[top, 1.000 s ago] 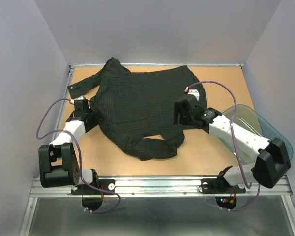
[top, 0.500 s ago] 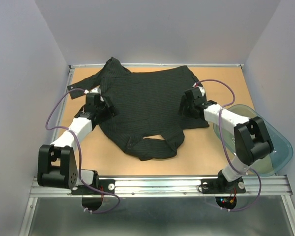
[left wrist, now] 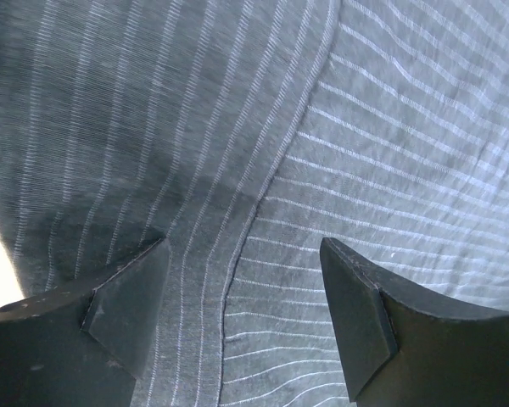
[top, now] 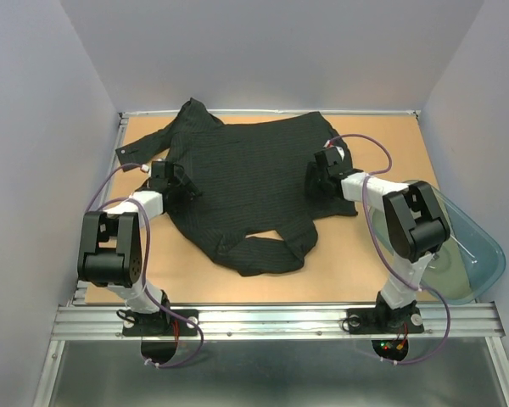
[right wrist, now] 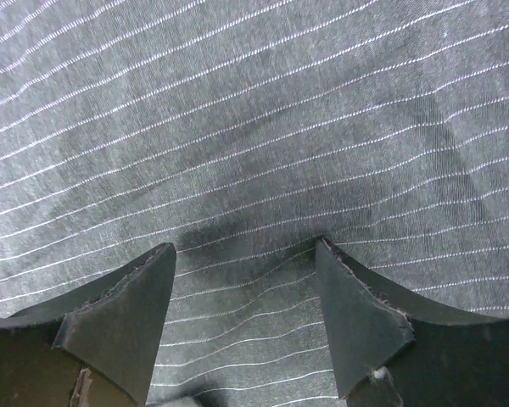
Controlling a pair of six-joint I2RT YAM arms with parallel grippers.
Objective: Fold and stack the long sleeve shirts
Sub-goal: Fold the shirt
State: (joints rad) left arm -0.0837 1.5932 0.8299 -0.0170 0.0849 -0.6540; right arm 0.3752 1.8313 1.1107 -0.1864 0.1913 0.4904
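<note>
Jaws of both grippers stand apart: the left gripper (top: 171, 180) and the right gripper (top: 320, 175) rest on the thin black pinstriped long sleeve shirt (top: 246, 170), which lies spread directly under them. I think each must gather a fold between its jaws before it closes.

We hold our left arm (top: 110, 246) folded tight, its elbow raised near the base and the forearm running forward and inward to the left end effector (top: 171, 181), whose two fingers (left wrist: 127, 297) stand well apart with tips pointing down. Our right arm (top: 414, 225) mirrors it, elbow up above its base and the forearm reaching inward to the right end effector (top: 321, 178). That one's fingers (right wrist: 119, 314) are likewise spread wide, tips angled downward.
</note>
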